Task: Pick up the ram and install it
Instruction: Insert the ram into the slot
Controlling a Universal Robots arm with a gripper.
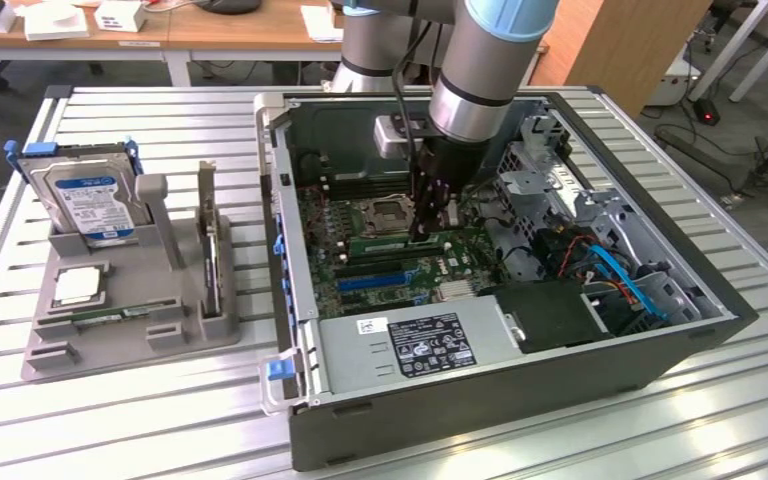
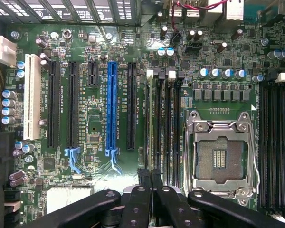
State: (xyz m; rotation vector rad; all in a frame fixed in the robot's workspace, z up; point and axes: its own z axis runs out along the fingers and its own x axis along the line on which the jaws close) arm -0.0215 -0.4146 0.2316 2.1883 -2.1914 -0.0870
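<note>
My gripper (image 1: 426, 230) reaches down inside the open computer case (image 1: 307, 345), beside the CPU socket (image 1: 391, 212). Its black fingers (image 2: 144, 176) are shut tight against each other. They sit over one end of the leftmost memory slot (image 2: 152, 118), next to the socket (image 2: 221, 159). A narrow green stick, the ram (image 1: 371, 244), stands on edge in the slot row, running from the fingertips toward the exterior view's left. From the wrist view it is edge-on, and I cannot tell whether the tips clamp it or only touch it.
On the table at the exterior view's left, a grey holder (image 1: 51, 350) carries a silver hard drive (image 1: 91, 205) with a blue label, an upright dark card (image 1: 208, 235) and a square chip (image 1: 77, 287). Blue cables (image 1: 624, 280) and a drive cage (image 1: 544, 170) crowd the case's right side.
</note>
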